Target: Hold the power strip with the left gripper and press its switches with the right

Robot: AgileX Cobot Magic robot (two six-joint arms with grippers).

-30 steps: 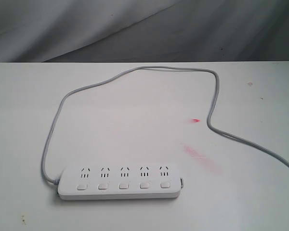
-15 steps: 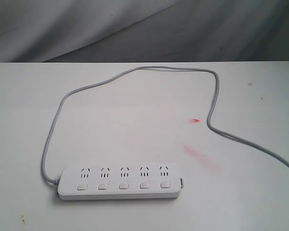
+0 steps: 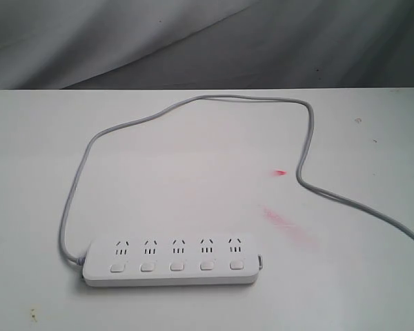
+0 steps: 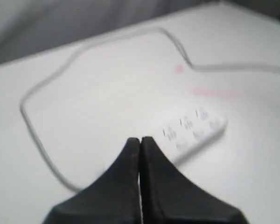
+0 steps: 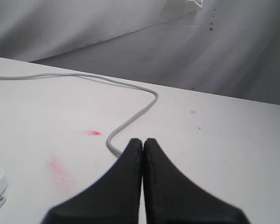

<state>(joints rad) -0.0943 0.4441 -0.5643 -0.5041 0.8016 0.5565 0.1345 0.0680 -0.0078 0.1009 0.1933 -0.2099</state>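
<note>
From the exterior camera, the power strip lies flat on the white table, near its front edge and left of the middle, long side running across the view. Its five sockets stand in a row, with the switches in a second row just in front, one per socket. The grey cord leaves the strip's left end, loops round the back of the table and runs off at the right. A small red spot and a fainter red smear mark the table to the strip's right, apart from it. Creased grey cloth hangs behind. Any lettering on the strip is too small to read.

The grippers show only in the wrist views. The left wrist view is blurred. In it the left gripper has its black fingers clenched tip to tip on nothing. The strip lies beyond them, its near end hidden behind the fingers.

The right wrist view is sharper. The right gripper is likewise pressed closed and empty, with a bend of the cord just past its tips. Only the strip's rounded end peeks in at the picture's edge.
</note>
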